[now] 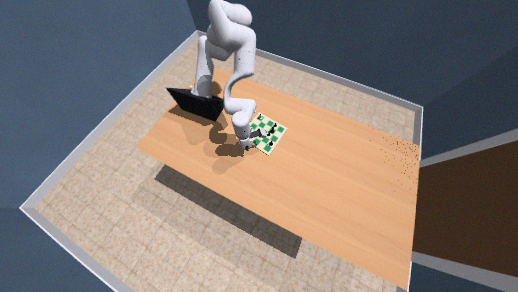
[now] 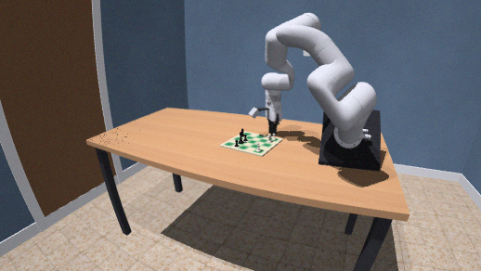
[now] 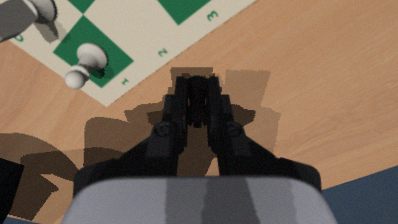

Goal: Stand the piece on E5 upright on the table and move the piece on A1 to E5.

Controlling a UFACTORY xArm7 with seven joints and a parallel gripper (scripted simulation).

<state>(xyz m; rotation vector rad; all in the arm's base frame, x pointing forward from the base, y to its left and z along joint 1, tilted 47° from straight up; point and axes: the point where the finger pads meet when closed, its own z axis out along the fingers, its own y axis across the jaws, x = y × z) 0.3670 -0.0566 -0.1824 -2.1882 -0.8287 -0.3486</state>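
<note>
My gripper (image 3: 197, 92) (image 2: 272, 133) (image 1: 247, 147) is low over the table, just outside the board's corner by the label 1. It is shut on a dark piece (image 3: 198, 107), whose shape and lower end are hard to make out. The green and cream board (image 1: 284, 130) (image 2: 242, 150) (image 3: 185, 37) lies flat. A white pawn (image 3: 92, 55) stands upright on the green corner square, A1. Another white piece (image 3: 46, 9) is partly in the wrist view. Several black pieces stand on the board's far side, among them one (image 2: 237, 143) near its edge. E5 cannot be read.
A white piece (image 2: 258, 148) stands near another board edge. The black slanted panel (image 1: 195, 104) (image 2: 350, 155) is by the arm's base. The wooden table (image 1: 340, 185) (image 2: 186, 158) extends around the board, and its edge shows at the lower right of the wrist view.
</note>
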